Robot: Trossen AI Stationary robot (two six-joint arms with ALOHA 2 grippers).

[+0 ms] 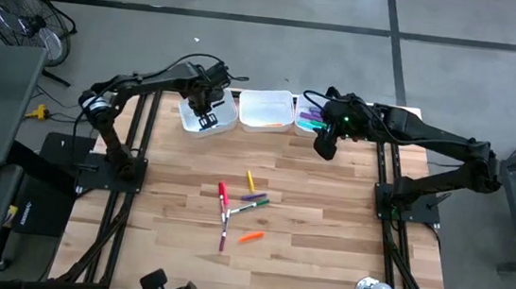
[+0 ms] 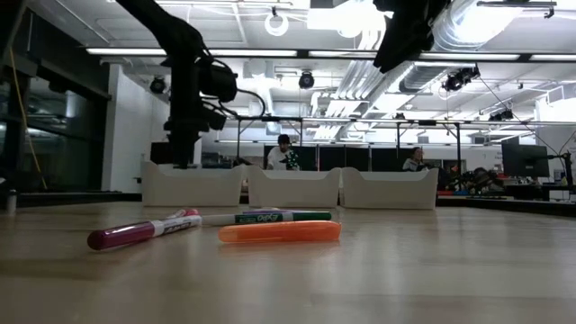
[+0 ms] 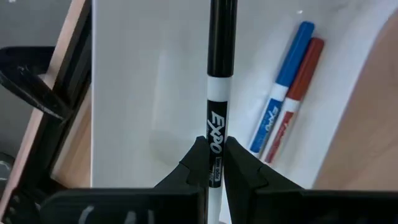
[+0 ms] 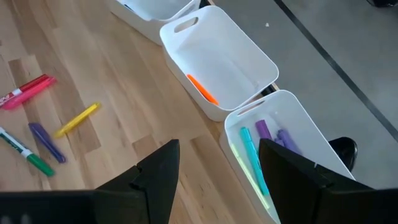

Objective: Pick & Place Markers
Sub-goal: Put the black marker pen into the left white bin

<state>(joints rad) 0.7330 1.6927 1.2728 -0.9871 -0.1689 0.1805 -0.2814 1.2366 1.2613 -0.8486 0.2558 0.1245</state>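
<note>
Orange marker point(image 2: 280, 231) lies nearest on the table point(image 1: 323, 255). Left gripper point(image 3: 211, 163), over the left tray point(image 1: 225, 120), pinches a black marker point(image 3: 219, 93) mid-barrel. Right gripper point(image 4: 217, 163) hangs open above the right tray point(image 4: 311, 134). Markers look light, stiff, slippery: grasp mid-barrel.

Left tool point(image 3: 212, 163) pinched shut, arm reaching forward; right tool point(image 4: 217, 180) spread open, seemingly hovering.

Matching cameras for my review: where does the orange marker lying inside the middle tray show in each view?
High: orange marker faint inside the middle tray.
Low: hidden behind the tray's wall.
Left wrist: not in it.
Right wrist: on the tray floor.
Shared landmark: the middle tray.
</note>
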